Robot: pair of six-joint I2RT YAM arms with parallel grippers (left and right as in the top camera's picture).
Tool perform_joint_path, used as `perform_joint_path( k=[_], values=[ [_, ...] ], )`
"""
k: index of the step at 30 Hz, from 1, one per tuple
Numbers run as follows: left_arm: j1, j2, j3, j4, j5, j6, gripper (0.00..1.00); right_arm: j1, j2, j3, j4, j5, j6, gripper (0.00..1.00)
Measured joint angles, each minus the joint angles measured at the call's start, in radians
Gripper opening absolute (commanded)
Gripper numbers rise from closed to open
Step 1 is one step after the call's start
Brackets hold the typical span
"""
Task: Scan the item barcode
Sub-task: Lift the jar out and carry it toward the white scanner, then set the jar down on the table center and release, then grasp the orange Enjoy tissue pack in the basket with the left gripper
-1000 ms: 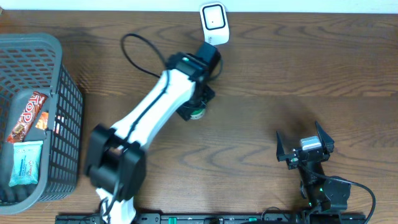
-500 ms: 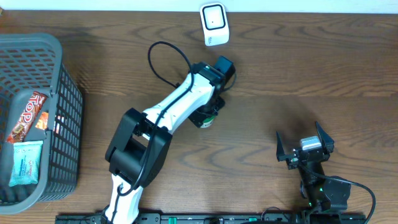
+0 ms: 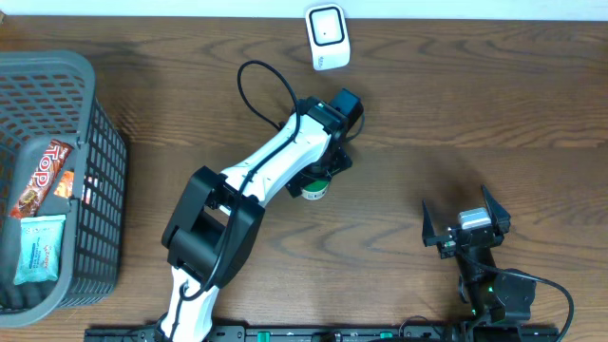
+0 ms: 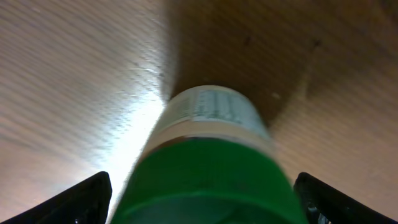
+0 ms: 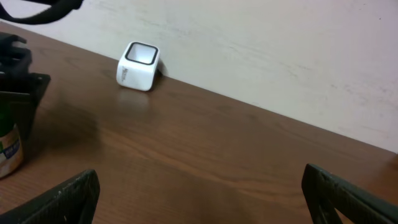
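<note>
Overhead view of the wooden table. The left arm reaches from the lower middle of the frame up to the centre, where the left gripper stands over an upright bottle with a green cap and a pale printed label. The bottle rests on the table below and slightly left of the white scanner, which sits at the top edge, well apart from it. In the left wrist view the fingers appear in the lower corners, one on each side of the cap and very near it. Whether they press on the cap or stand just clear of it cannot be told. The right gripper lies in the lower right of the overhead frame, well apart from the bottle, with its fingers spread wide and nothing between them. A grey mesh basket at the left edge holds a red snack bar and a pale blue packet. A black cable loops beside the left arm.
</note>
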Motion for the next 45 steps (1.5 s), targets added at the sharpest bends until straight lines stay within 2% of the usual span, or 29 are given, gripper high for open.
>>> perform_joint_path(
  k=[3, 6, 11, 12, 15, 19, 21, 22, 24, 26, 31, 35, 45],
  values=[
    [0.016, -0.032, 0.027, -0.051, -0.004, 0.069, 0.94, 0.0, 0.0, 0.0, 0.0, 0.0, 0.0, 0.99],
    [0.054, -0.115, 0.13, -0.116, -0.008, 0.18, 0.94, 0.0, 0.0, 0.0, 0.0, 0.0, 0.0, 0.99],
    [0.193, -0.376, 0.451, -0.228, -0.035, 0.448, 0.95, 0.0, 0.0, 0.0, 0.0, 0.0, 0.0, 0.99],
    [0.236, -0.43, 0.508, -0.25, -0.059, 0.482, 0.98, 0.0, 0.0, 0.0, 0.0, 0.0, 0.0, 0.99],
    [0.44, -0.591, 0.638, -0.308, -0.152, 0.534, 0.99, 0.0, 0.0, 0.0, 0.0, 0.0, 0.0, 0.99],
    [0.858, -0.721, 0.684, -0.436, -0.218, 0.518, 0.99, 0.0, 0.0, 0.0, 0.0, 0.0, 0.0, 0.99],
    [1.035, -0.726, 0.682, -0.497, -0.198, 0.496, 0.99, 0.0, 0.0, 0.0, 0.0, 0.0, 0.0, 0.99],
    [1.184, -0.698, 0.663, -0.537, -0.167, 0.481, 0.99, 0.0, 0.0, 0.0, 0.0, 0.0, 0.0, 0.99],
    [1.322, -0.634, 0.615, -0.552, -0.116, 0.465, 0.99, 0.0, 0.0, 0.0, 0.0, 0.0, 0.0, 0.99],
    [1.396, -0.564, 0.558, -0.551, -0.084, 0.461, 0.99, 0.0, 0.0, 0.0, 0.0, 0.0, 0.0, 0.99],
    [1.436, -0.388, 0.342, -0.482, -0.042, 0.464, 0.99, 0.0, 0.0, 0.0, 0.0, 0.0, 0.0, 0.99],
    [1.418, -0.307, 0.144, -0.328, -0.021, 0.473, 0.99, 0.0, 0.0, 0.0, 0.0, 0.0, 0.0, 0.99],
    [1.33, -0.291, -0.161, 0.061, -0.017, 0.49, 0.99, 0.0, 0.0, 0.0, 0.0, 0.0, 0.0, 0.99]
  ],
)
